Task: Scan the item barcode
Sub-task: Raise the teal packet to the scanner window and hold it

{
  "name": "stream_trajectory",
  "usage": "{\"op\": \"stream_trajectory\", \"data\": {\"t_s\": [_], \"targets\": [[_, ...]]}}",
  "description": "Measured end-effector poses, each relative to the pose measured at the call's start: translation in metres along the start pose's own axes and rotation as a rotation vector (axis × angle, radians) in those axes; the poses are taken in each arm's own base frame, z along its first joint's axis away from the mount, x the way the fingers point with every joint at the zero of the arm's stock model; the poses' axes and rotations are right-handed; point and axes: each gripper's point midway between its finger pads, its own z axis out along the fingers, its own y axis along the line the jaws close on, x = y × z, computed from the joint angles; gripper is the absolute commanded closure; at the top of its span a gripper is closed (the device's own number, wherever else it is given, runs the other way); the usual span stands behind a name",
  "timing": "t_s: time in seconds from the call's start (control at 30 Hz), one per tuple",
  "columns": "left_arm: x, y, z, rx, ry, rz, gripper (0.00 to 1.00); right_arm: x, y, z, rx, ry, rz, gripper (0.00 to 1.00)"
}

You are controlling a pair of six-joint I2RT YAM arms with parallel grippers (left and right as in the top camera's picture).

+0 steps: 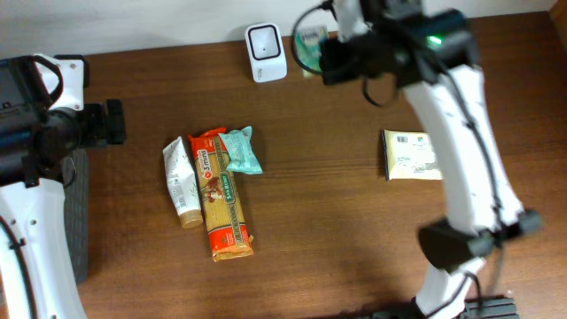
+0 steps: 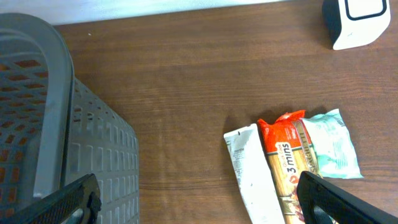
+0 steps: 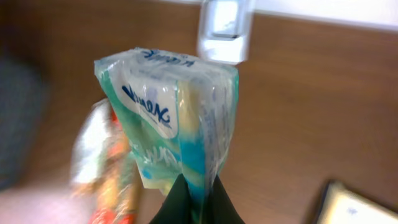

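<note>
Bare table lies open between packet cluster and flat packet; basket blocks the left, scanner the far edge.

A mock shop checkout — a white scanner stands on a wooden table with packaged groceries (pasta, a tube) laid out. A grey basket sits at one side.

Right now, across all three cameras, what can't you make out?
Overhead: the right arm hides most of the packet; no barcode shows.
Right wrist: the packs lying at left are a smear, and the right gripper is cut off by the bottom edge.
Left wrist: the scanner is cut off at the top right corner; the pasta pack runs off the bottom edge.
</note>
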Motion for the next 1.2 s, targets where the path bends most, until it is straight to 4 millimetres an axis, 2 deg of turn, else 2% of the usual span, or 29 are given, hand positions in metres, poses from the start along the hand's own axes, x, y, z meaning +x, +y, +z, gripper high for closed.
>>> {"op": "stream_trajectory", "data": {"t_s": [0.03, 0.07, 0.13, 0.23, 0.43, 0.6, 0.67, 0.77, 1.03, 1.2], "targets": [[0.0, 0.0, 0.0, 0.0, -0.001, 0.0, 0.01, -0.007, -0.007, 0.018, 0.062, -0.007, -0.02, 0.96], [0.0, 0.0, 0.0, 0.0, 0.0, 0.0, 0.01, -0.024, -0.015, 0.043, 0.142, -0.051, -0.054, 0.96], [0.0, 0.0, 0.0, 0.0, 0.0, 0.0, 0.01, -0.038, -0.033, 0.096, 0.303, -0.08, -0.129, 0.96], [0.0, 0.0, 0.0, 0.0, -0.001, 0.0, 0.01, -0.049, -0.049, 0.155, 0.495, -0.114, -0.235, 0.96], [0.0, 0.0, 0.0, 0.0, -0.001, 0.0, 0.01, -0.06, -0.061, 0.219, 0.628, -0.175, -0.354, 0.96], [0.0, 0.0, 0.0, 0.0, 0.0, 0.0, 0.01, -0.068, -0.063, 0.254, 0.66, -0.233, -0.427, 0.96], [0.0, 0.0, 0.0, 0.0, 0.0, 0.0, 0.01, -0.066, -0.063, 0.267, 0.667, -0.232, -0.473, 0.96], [0.0, 0.0, 0.0, 0.0, 0.0, 0.0, 0.01, -0.061, -0.062, 0.277, 0.669, -0.215, -0.504, 0.96], [0.0, 0.0, 0.0, 0.0, 0.0, 0.0, 0.01, -0.056, -0.058, 0.283, 0.665, -0.203, -0.528, 0.96], [0.0, 0.0, 0.0, 0.0, 0.0, 0.0, 0.01, -0.05, -0.038, 0.287, 0.642, -0.192, -0.562, 0.96]]}}
